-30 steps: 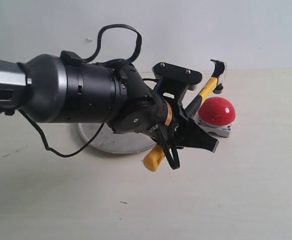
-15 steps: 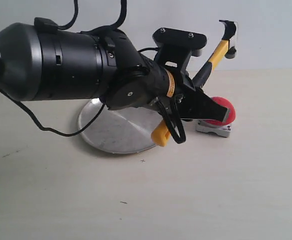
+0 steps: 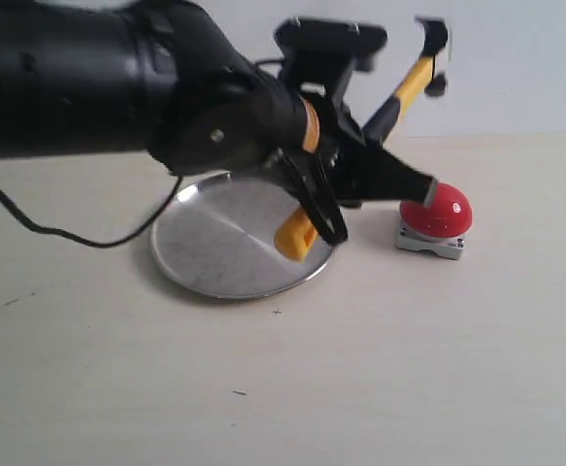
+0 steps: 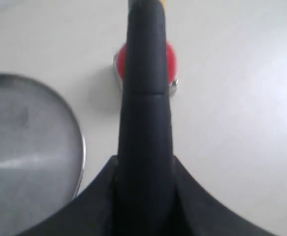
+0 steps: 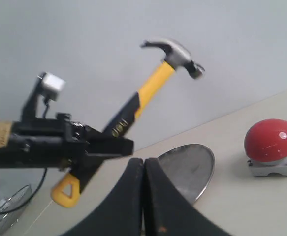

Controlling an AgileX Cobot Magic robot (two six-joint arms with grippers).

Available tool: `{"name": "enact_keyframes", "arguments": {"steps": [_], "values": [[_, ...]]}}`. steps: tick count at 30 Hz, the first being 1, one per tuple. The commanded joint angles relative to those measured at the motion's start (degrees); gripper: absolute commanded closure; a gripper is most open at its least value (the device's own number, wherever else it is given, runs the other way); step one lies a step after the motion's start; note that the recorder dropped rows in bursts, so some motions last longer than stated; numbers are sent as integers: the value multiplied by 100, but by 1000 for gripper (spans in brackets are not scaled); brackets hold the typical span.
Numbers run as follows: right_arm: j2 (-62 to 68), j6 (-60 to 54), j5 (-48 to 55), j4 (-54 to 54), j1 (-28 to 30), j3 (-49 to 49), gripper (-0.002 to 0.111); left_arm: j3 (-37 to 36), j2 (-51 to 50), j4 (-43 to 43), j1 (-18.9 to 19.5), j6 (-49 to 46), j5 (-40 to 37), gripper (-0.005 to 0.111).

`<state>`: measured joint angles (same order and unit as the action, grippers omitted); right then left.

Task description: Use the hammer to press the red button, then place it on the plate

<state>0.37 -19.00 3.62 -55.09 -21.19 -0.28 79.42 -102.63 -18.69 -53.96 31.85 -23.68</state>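
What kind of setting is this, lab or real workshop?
Probably a robot lab test bench: bare pale tabletop, plain wall, and only staged props, a hammer, red button and steel plate.

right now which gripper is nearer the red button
Left. The left gripper, holding the hammer, has its tip well above the red button and off to its side. The right gripper, shut, sits farther off, with bare table between it and the button, outside the exterior view.

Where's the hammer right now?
The exterior view shows the hammer held aloft right of centre in the left gripper, tilted, head high on the red button's side, yellow end low by the plate.
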Motion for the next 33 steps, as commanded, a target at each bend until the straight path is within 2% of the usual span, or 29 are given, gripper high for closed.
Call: {"name": "enact_keyframes", "arguments": {"steps": [1,3,4,5,6,7,8,9,10,11,12,13,15,17,24,26,30,33], "values": [[-37,-36,-29,14,37,28,108,-728,878,284,236,2,1246,107],[-37,-36,-29,14,37,28,108,-1241,1061,517,471,2,1795,107],[-37,-36,-29,14,37,28,108,-1884,1170,757,697,33,2425,107],[-37,-36,-29,14,37,28,108,-2212,1210,865,822,104,2820,107],[-37,-36,-29,14,37,28,108,-2783,1210,880,1045,487,3685,107],[-37,-36,-29,14,37,28,108,-3141,1188,742,1200,812,4152,107],[-37,-36,-29,14,37,28,108,-3586,1095,242,1491,1644,5201,107],[-37,-36,-29,14,37,28,108,-3744,1038,-24,1649,2043,5657,107],[-37,-36,-29,14,37,28,108,-3992,867,-665,2043,2836,6707,107],[-37,-36,-29,14,37,28,108,-4029,794,-916,2224,3096,6994,107],[-37,-36,-29,14,37,28,108,-3985,629,-1675,2550,3677,7370,107],[-37,-36,-29,14,37,28,108,-3852,475,-2232,2812,4139,7447,107],[-37,-36,-29,14,37,28,108,-3648,212,-2757,3125,4804,7447,107],[-37,-36,-29,14,37,28,108,-3437,12,-3030,3290,5128,7491,107],[-37,-36,-29,14,37,28,108,-3274,-151,-3285,3279,4529,7453,107],[-37,-36,-29,14,37,28,108,-3274,-151,-3116,3279,4317,7410,107],[-37,-36,-29,14,37,28,108,-3242,-283,-2871,3256,4848,7206,107],[-37,-36,-29,14,37,28,108,-3013,-507,-3031,3256,5048,7116,107]]}}
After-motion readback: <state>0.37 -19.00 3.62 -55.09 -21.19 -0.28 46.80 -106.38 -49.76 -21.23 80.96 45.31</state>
